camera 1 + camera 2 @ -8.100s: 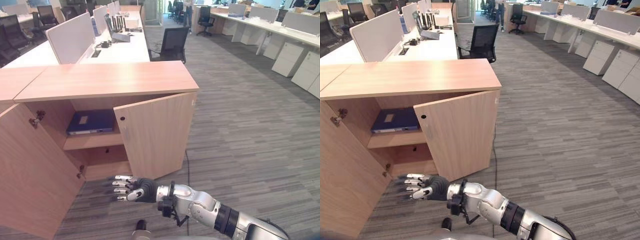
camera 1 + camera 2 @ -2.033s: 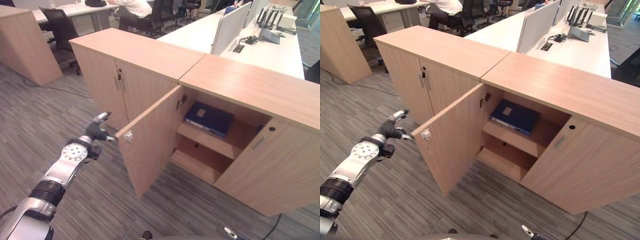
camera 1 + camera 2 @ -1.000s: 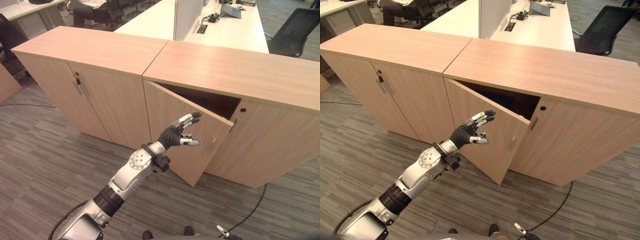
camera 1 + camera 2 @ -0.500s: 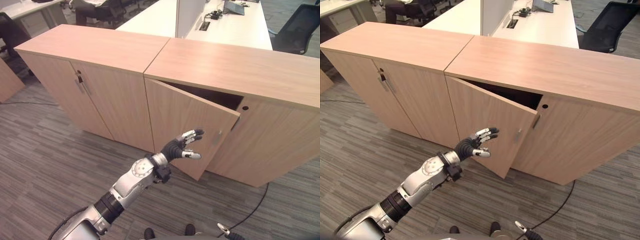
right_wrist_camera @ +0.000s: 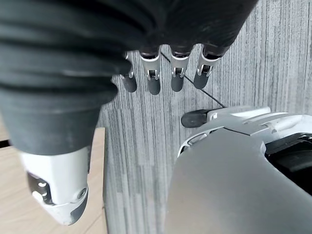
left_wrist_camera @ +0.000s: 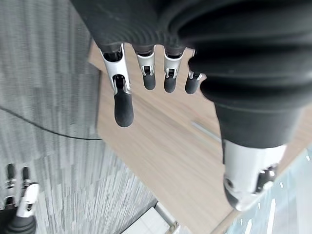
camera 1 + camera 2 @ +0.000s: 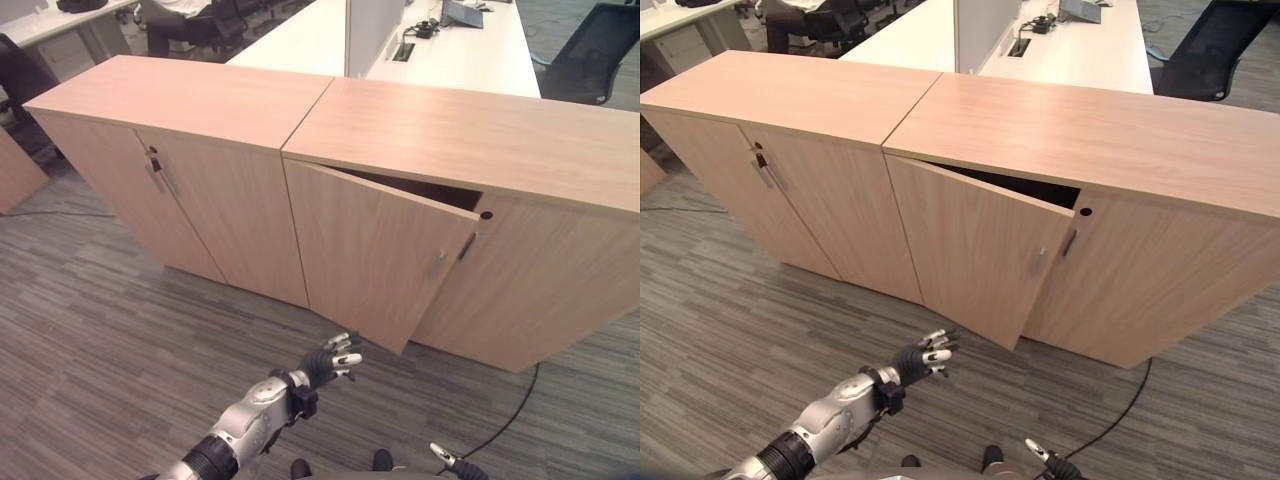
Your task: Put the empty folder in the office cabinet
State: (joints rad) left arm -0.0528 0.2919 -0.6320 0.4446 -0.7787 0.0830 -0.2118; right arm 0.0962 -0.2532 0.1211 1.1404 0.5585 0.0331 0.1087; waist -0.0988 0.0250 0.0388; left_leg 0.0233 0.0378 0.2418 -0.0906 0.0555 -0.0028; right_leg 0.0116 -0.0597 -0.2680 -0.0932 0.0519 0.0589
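The cabinet (image 7: 470, 140) stands at 12 o'clock. Its left door (image 7: 375, 250) is open just a crack, and its right door (image 7: 560, 285) is shut. Dark shows in the gap, and the folder cannot be seen, so I cannot tell where it is. The left robot hand (image 7: 330, 358) hangs low at 6 o'clock over the floor (image 7: 90, 330), apart from the door, with its fingers (image 6: 123, 97) straight and spread, holding nothing. The right robot hand (image 5: 161, 80) points down at the floor with loose fingers, empty too.
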